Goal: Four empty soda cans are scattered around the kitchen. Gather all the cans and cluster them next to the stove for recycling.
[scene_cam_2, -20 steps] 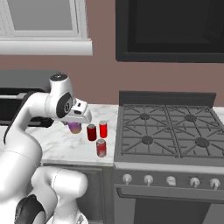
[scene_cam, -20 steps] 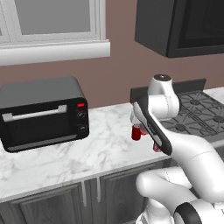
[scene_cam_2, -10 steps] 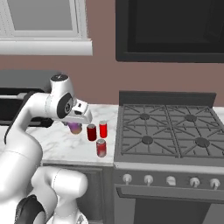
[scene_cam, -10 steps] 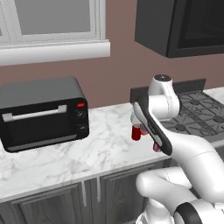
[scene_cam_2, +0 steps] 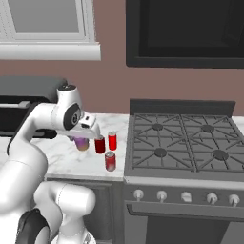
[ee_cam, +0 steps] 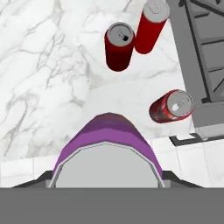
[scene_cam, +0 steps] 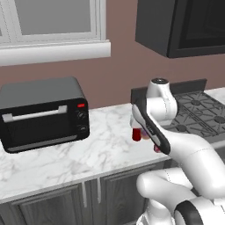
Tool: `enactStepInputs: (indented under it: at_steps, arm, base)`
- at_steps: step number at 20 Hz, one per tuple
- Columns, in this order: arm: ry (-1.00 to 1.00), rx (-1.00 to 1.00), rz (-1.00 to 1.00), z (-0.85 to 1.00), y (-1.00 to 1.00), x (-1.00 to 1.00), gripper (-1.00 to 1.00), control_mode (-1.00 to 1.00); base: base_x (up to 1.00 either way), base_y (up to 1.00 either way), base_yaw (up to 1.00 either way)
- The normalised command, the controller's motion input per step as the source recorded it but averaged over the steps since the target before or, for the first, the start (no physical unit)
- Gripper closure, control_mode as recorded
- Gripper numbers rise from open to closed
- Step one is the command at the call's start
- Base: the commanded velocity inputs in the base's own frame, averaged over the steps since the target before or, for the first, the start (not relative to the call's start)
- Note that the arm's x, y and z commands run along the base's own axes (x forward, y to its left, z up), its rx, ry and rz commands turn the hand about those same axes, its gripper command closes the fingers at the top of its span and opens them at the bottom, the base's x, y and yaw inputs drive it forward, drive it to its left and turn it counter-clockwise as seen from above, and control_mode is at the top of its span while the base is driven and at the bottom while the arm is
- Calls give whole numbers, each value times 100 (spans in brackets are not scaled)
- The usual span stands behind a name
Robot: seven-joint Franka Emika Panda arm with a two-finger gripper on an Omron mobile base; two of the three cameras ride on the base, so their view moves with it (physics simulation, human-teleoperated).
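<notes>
glossy white rounded arm [scene_cam: 184, 149] segments, dark joints, black base ring.
</notes>
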Motion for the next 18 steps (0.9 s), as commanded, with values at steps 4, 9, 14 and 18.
enactStepInputs:
  at_steps: [4,9,14,18]
  arm:
    - [0,0,-7,-22,0,0,100,-100]
    - [0,0,-8,-20,1,5,100,-100]
    - [1,0,-7,-20,0,6,100,-100]
    - [1,0,-6,-22,0,10,100,-100]
  base:
    - [0,0,0]
    - [0,0,0]
    - [0,0,0]
    - [0,0,0]
